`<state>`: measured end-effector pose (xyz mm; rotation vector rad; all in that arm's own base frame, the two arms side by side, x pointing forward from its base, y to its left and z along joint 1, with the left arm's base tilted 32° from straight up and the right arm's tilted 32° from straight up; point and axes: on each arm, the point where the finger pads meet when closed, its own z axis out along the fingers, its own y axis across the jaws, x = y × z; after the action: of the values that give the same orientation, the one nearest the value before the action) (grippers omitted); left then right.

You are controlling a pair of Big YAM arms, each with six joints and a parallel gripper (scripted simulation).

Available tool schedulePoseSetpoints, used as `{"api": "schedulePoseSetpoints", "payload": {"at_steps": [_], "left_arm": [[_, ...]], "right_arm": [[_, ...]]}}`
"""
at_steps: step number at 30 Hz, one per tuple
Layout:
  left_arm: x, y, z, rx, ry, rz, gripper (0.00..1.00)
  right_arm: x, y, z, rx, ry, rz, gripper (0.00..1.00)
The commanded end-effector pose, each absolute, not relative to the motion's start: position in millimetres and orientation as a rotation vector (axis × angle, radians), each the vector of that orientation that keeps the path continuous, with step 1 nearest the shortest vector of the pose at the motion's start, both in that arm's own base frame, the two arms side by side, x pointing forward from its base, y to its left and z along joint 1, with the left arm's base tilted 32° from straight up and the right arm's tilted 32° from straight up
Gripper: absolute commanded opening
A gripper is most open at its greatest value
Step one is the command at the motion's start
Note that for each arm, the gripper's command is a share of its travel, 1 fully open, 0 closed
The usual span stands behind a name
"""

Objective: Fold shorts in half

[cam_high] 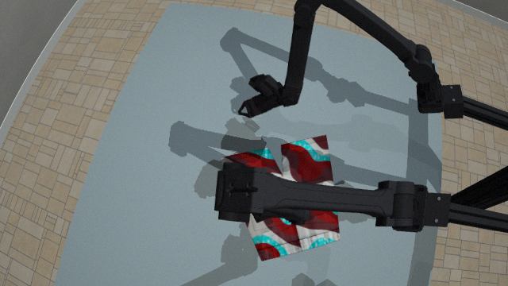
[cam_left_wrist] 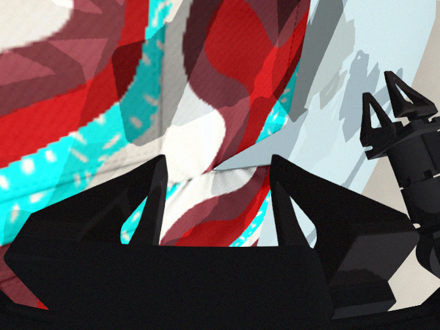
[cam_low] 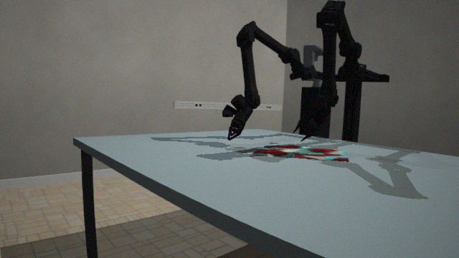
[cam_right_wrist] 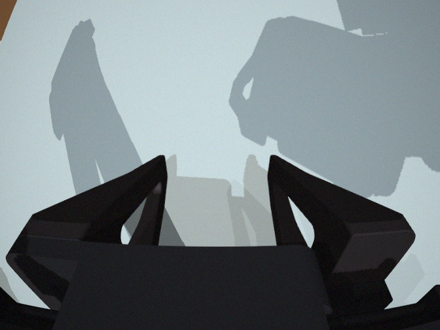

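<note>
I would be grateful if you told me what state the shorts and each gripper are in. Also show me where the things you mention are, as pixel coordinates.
Shorts (cam_high: 309, 167) (cam_low: 305, 152) (cam_left_wrist: 230, 38): unfolded, spread on the table (cam_high: 139, 159) (cam_low: 179, 172) (cam_left_wrist: 408, 21) (cam_right_wrist: 198, 71), legs apart.
Left gripper (cam_low: 298, 136) (cam_left_wrist: 218, 156): open, holding nothing, over the shorts.
Right gripper (cam_high: 240, 113) (cam_low: 230, 137) (cam_left_wrist: 376, 83) (cam_right_wrist: 217, 156): open, holding nothing, beyond the shorts, above the table.
</note>
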<state>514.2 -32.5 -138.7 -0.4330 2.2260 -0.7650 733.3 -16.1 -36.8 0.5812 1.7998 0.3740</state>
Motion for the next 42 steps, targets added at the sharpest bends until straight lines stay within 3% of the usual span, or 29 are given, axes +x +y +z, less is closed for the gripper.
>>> {"api": "schedulePoseSetpoints", "payload": {"at_steps": [1, 42], "left_arm": [[518, -39, -132, -0.486, 2.184, -0.792, 0.56], [436, -22, -197, -1.008, 2.215, -0.735, 0.56]], "right_arm": [[725, -1, -48, 0.615, 1.826, 0.404, 0.56], [656, 21, -83, 0.841, 1.923, 0.44, 0.56]]}}
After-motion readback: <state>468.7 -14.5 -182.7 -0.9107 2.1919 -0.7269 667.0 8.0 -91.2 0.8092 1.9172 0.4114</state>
